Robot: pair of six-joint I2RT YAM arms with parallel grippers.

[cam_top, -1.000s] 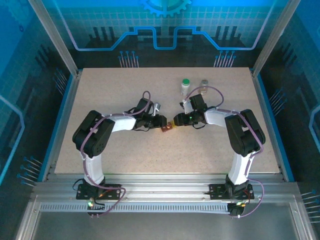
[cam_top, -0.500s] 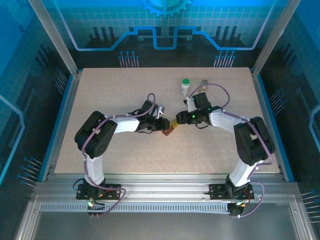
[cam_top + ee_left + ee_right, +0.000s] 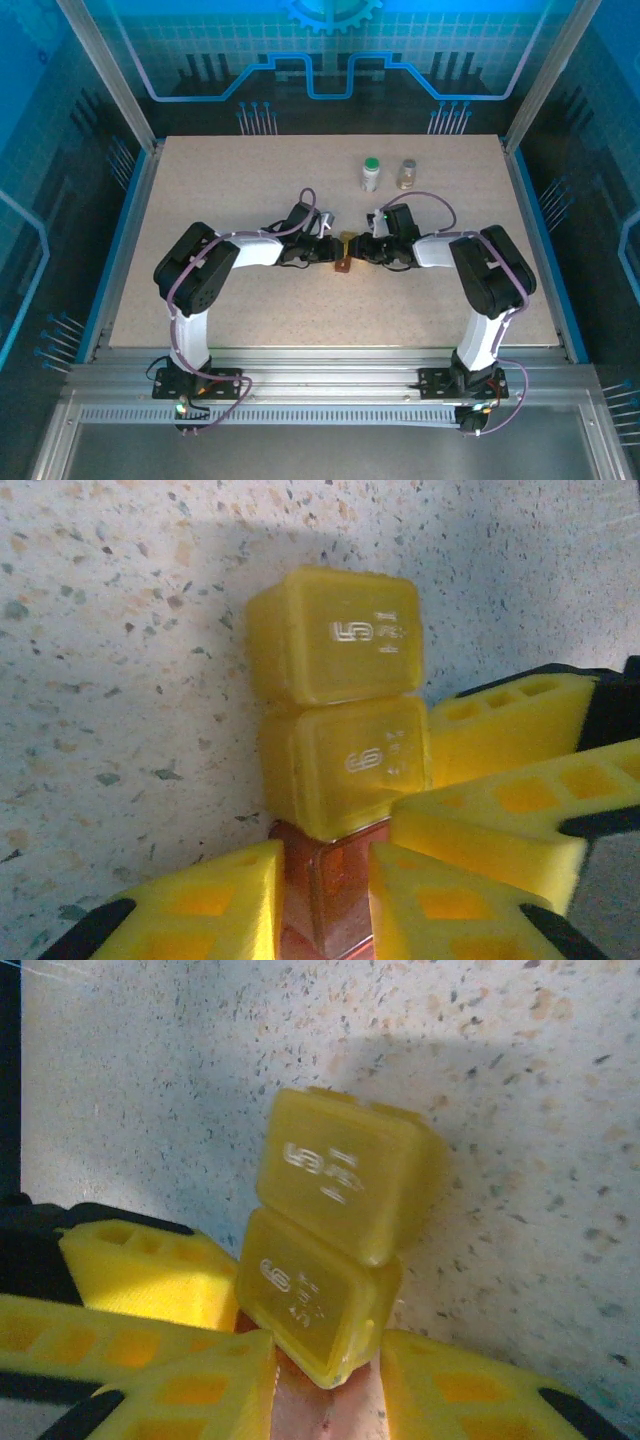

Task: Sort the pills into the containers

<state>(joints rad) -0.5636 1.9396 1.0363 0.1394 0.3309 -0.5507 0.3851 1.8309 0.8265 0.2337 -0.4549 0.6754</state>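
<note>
Risk was slippage: my left tool [image 3: 325, 865] was pinching the dark red-brown end of the translucent yellow-amber pill strip [image 3: 335, 695] at the middle of the speckled counter [image 3: 220, 180], w/ my right tool [image 3: 328, 1360] clamped on it too. An uneven pull could've flung pieces away. Vs 1 s earlier, my right arm had cleared the grey-capped amber vial [image 3: 407, 173].

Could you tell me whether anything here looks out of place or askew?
Yes: the pill strip, pinched mid-table by the left gripper and the right gripper, is kinked. In the right wrist view its end yellow segment sits skewed against the next one. The white bottle and amber vial stand upright, capped.
</note>
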